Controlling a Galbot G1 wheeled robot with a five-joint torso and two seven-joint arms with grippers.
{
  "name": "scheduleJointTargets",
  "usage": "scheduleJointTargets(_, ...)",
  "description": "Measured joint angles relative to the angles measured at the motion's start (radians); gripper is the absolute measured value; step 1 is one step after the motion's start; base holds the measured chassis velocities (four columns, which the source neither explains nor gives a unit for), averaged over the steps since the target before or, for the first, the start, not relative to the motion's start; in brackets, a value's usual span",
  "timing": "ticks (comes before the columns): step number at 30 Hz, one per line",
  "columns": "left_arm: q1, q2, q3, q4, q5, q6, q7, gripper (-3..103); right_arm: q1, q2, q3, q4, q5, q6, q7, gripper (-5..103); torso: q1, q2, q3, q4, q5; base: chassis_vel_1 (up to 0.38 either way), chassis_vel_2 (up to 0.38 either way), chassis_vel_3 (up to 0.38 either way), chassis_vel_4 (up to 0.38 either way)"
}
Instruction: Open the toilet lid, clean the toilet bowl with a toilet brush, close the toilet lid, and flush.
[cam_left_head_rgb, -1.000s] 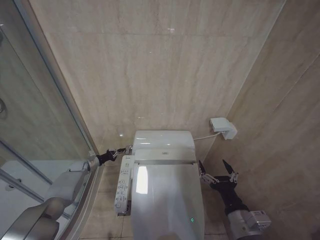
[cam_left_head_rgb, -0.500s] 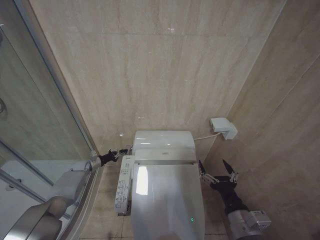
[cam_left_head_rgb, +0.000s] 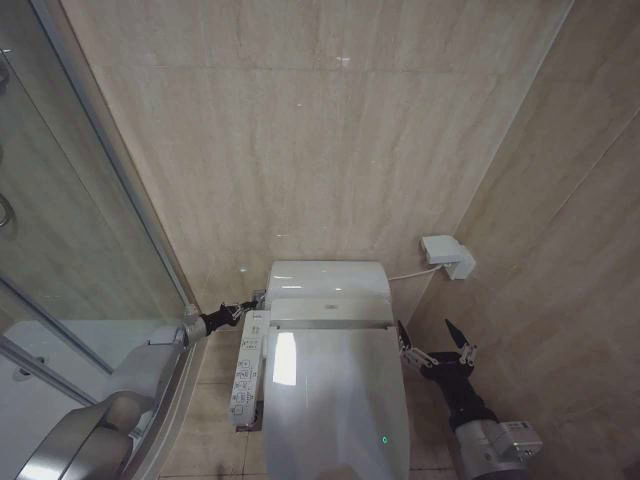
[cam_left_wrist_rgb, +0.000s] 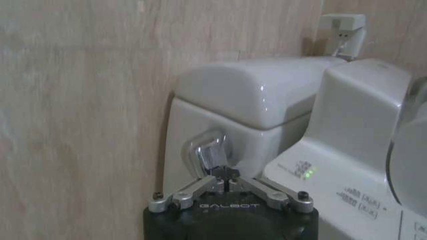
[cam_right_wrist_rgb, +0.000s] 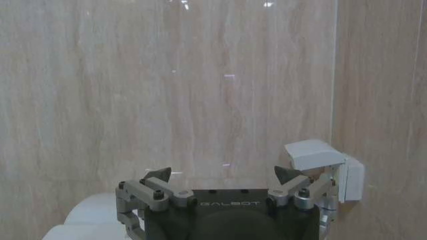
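One step in hand: flush, judged from the toilet lid (cam_left_head_rgb: 335, 400) lying flat and closed over the toilet bowl (cam_left_head_rgb: 262, 440).
Left gripper (cam_left_head_rgb: 248, 304): fingers pressed together, tips set against the chrome flush lever (cam_left_wrist_rgb: 208, 156) on the left side of the tank (cam_left_head_rgb: 325, 279); in the left wrist view the tips met just at the lever's lower edge.
Flush lever: mounted on the tank's side wall, close to the tiled wall (cam_left_head_rgb: 300, 130); whether it was already depressed could not be told.
Technique: a closed gripper served as a single pushing point; the push should run along the lever's swing and stay on the lever face, since the polished surface would likely let the tips slide off.
Button strip (cam_left_head_rgb: 245, 372): ran along the left flank of the bowl, just below the left gripper; the arm should stay above it to avoid an unwanted key press.
Toilet lid: central, glossy, shut, between the two arms.
Right gripper (cam_left_head_rgb: 436, 348): fingers spread wide, hovering idle beside the right flank of the bowl, apart from it.
Wall box (cam_left_head_rgb: 446, 256): on the right wall with its cord leading to the tank, clear of both arms.
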Motion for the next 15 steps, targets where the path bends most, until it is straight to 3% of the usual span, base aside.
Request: scheduleJointTargets(15, 0.006, -0.023, -0.074, 0.036, 0.002, 0.031, -0.022, 0, 0.0, 0.0, 0.0, 0.0, 0.0, 0.0, 0.0, 100, 0.0, 0.0, 0.0, 0.0003, 0.0003, 0.0, 0.0, 0.0, 0.0)
